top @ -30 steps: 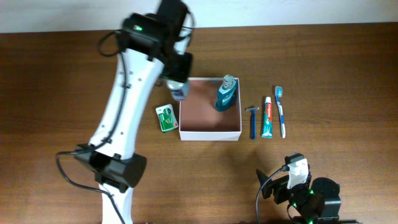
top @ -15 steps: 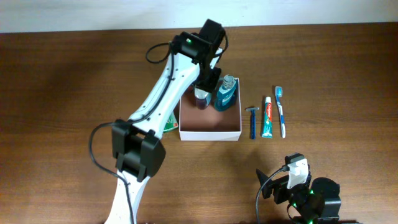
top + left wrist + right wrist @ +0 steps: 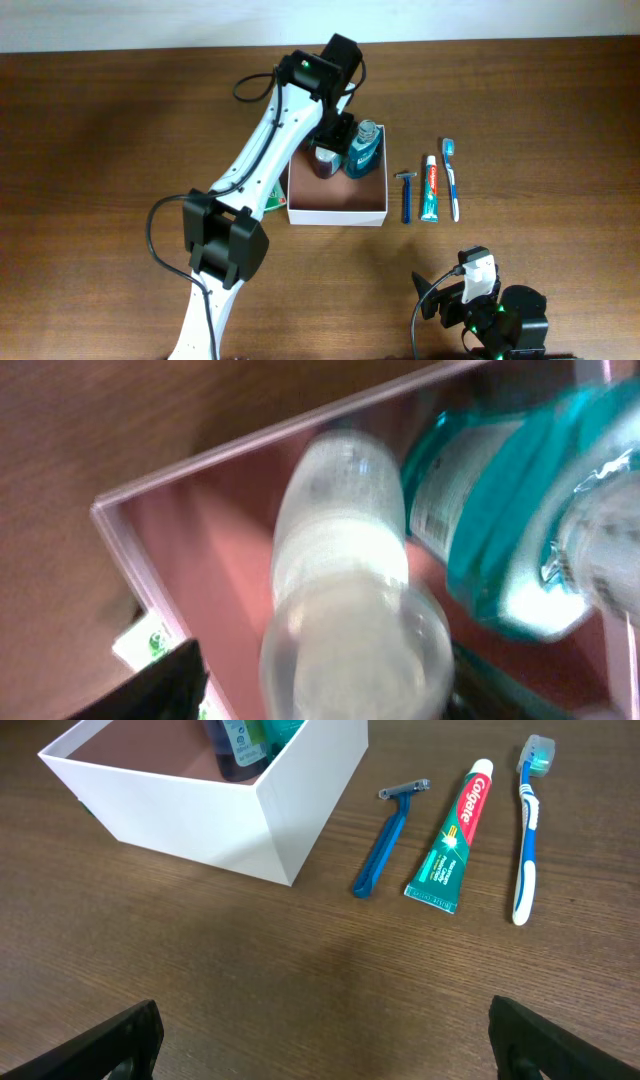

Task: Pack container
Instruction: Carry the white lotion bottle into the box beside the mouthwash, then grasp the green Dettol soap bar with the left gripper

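One arm (image 3: 262,155) stretched over container (image 3: 337,218), left gripper (image 3: 328,152) open around bottle (image 3: 345,590)

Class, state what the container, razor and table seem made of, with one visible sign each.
Container: probably thin card or plastic; matte white, thin-edged walls.
Razor: likely plastic; smooth blue moulded handle.
Table: wood or wood-look laminate; brown grain streaks.

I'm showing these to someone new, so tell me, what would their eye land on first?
First, the long white left arm reaching in from the lower left, its pincer open around a small bottle inside the white container, right beside a teal bottle. Next, the tidy row to the right of the container: razor, toothpaste and toothbrush.
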